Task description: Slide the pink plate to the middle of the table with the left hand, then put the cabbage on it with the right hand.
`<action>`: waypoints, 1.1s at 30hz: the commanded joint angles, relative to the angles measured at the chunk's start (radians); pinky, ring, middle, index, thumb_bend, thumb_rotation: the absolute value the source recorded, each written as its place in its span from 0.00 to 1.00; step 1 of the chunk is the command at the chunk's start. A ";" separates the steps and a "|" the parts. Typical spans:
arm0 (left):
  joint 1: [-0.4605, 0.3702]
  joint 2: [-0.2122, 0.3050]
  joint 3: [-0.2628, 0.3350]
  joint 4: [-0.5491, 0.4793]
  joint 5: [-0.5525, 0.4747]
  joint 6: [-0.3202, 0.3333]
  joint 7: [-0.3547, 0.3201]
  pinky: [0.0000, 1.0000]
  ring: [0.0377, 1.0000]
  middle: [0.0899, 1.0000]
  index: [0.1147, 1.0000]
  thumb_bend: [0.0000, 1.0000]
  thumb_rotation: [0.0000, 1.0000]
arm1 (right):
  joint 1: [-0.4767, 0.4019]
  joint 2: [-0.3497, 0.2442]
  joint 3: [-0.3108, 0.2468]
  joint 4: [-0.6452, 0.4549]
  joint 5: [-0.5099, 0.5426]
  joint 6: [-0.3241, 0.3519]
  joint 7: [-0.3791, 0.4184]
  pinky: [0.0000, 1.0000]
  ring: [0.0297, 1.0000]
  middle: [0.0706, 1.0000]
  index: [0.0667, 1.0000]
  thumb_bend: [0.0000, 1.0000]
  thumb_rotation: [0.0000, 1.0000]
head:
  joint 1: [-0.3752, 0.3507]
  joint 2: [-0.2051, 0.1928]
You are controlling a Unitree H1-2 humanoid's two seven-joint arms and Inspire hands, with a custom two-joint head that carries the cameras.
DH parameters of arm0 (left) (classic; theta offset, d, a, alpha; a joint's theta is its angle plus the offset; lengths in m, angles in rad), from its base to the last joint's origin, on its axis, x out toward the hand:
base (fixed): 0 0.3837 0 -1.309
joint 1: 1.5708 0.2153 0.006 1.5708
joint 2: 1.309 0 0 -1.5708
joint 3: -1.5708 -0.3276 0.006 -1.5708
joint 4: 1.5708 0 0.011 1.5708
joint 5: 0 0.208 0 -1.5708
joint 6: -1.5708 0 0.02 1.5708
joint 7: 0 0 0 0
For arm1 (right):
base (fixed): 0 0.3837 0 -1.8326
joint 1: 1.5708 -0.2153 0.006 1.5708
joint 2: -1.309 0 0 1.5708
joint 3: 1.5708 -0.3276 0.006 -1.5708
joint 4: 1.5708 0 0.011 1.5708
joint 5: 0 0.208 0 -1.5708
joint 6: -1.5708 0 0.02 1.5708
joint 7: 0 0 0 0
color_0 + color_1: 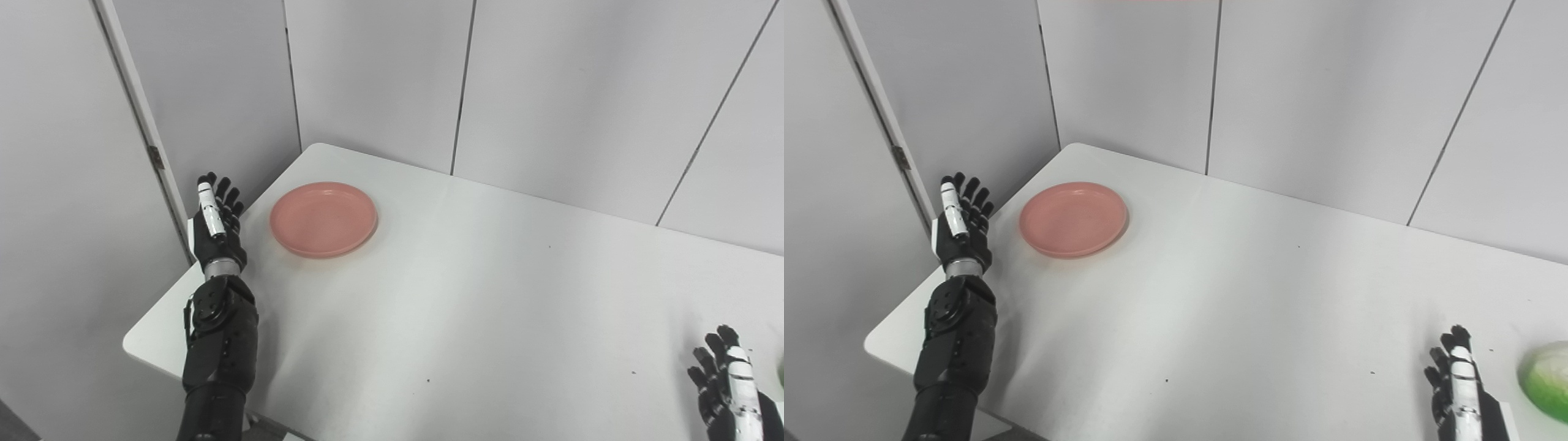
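Left eye view: pink plate (323, 218) bare; cabbage (1546, 380) on table (1249, 306).

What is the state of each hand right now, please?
Left hand: open, holding nothing, beside the pink plate without touching it.
Right hand: open, holding nothing, beside the cabbage, not touching.

light: bright, even, overhead | shadows: soft on table (490, 306) | focus: sharp | glare: mild

Smooth matt pink plate (323, 218) on a smooth white table (490, 294) with faint sheen
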 commanded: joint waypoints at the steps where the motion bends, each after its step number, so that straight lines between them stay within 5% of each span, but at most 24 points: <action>1: -0.048 0.035 -0.011 -0.005 0.000 0.000 -0.016 0.94 0.92 0.91 0.90 0.37 1.00 | -0.023 0.003 -0.001 -0.038 0.004 0.001 0.001 1.00 1.00 1.00 1.00 0.10 1.00 | 0.000 0.001; 33: -0.101 0.050 -0.094 0.193 -0.022 0.038 -0.152 0.98 0.96 0.95 0.92 0.34 1.00 | -0.021 0.016 0.003 -0.063 0.003 0.031 -0.002 1.00 1.00 1.00 1.00 0.11 1.00 | -0.018 0.012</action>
